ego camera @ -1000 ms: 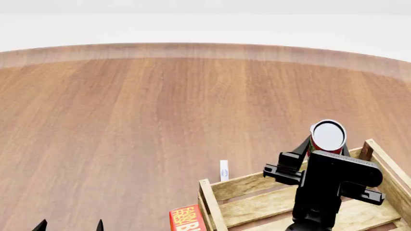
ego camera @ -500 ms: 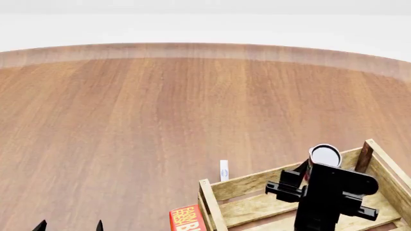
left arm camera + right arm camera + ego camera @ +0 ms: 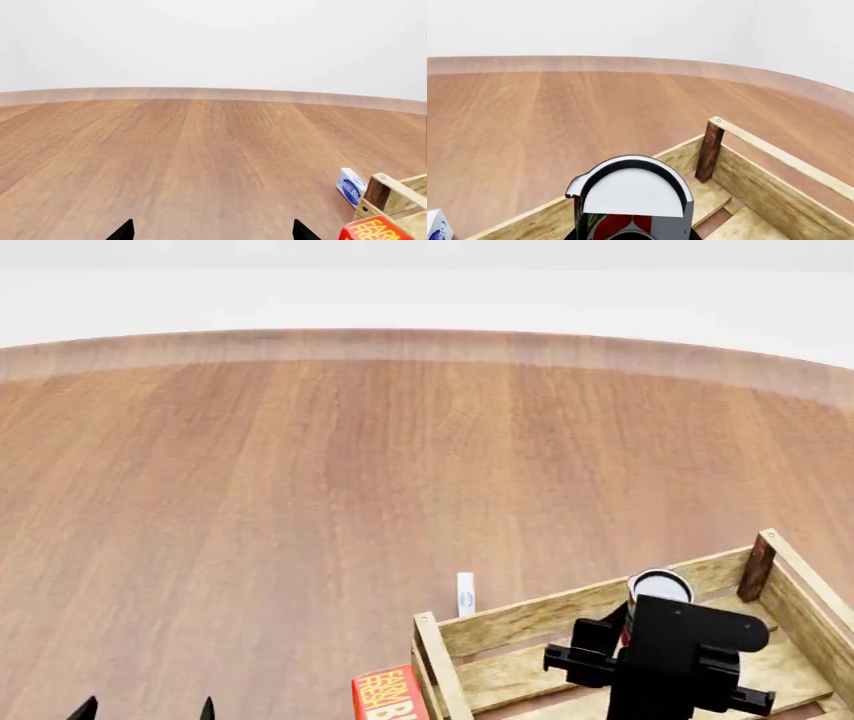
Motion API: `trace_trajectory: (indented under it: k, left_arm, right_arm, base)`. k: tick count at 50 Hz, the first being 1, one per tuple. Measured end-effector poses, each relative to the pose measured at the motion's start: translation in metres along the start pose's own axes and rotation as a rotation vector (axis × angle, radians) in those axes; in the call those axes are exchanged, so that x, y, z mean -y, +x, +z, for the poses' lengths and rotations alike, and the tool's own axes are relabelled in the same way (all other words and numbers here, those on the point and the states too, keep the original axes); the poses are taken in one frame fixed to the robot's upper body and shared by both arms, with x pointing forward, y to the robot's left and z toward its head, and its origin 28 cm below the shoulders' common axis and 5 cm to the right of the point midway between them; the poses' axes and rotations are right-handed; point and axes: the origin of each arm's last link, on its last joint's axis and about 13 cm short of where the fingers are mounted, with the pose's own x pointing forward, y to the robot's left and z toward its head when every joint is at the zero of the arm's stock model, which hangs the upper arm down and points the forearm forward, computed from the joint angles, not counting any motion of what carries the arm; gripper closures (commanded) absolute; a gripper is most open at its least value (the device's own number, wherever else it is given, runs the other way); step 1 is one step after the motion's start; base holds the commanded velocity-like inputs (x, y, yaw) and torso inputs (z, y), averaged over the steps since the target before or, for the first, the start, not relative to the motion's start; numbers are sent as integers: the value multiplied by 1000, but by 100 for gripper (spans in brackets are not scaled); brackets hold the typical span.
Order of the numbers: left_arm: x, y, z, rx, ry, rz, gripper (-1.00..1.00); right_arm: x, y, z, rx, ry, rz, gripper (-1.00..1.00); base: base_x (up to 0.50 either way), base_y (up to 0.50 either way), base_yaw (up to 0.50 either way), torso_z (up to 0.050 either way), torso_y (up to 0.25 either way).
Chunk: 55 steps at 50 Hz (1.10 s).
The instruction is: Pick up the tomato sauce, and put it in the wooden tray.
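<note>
The tomato sauce can has a silver top and a red and green label. My right gripper is shut on it and holds it inside the wooden tray, just in front of the tray's far wall. In the right wrist view the can fills the lower middle, with the tray's slats and a brown corner post around it. My left gripper is open and empty over bare table; only its two black fingertips show at the head view's lower left.
A red box with yellow letters stands against the tray's left outer wall, also in the left wrist view. A small white and blue box stands just beyond the tray's far left corner. The round wooden table stretches ahead.
My right gripper has come down and back with the can, from above the tray's far wall to inside the tray. The left arm has not moved.
</note>
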Motion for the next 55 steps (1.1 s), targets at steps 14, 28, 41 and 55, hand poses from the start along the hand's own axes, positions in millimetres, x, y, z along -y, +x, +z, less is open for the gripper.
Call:
trace_trajectory:
  k: [14,28,41,55]
  left_arm:
    - [1,-1,2,0,0,0,-100]
    - [1,-2,2,0,-1,1,-100]
    - [1,-2,2,0,-1,1,-100]
    - [1,-2,3,0,-1,0,-100]
  right_arm:
    - [1,0,-2,-75,7,6,100]
    - [2,0,-3,-140,5,9,100]
    - [1,0,-3,-153,-7,9,-100]
    - [1,0,-2,-151,-44,9,-100]
  base:
    - [0,0,0,0,0]
    - [0,0,0,0,1]
    - [0,0,0,0,0]
    - [0,0,0,0,0]
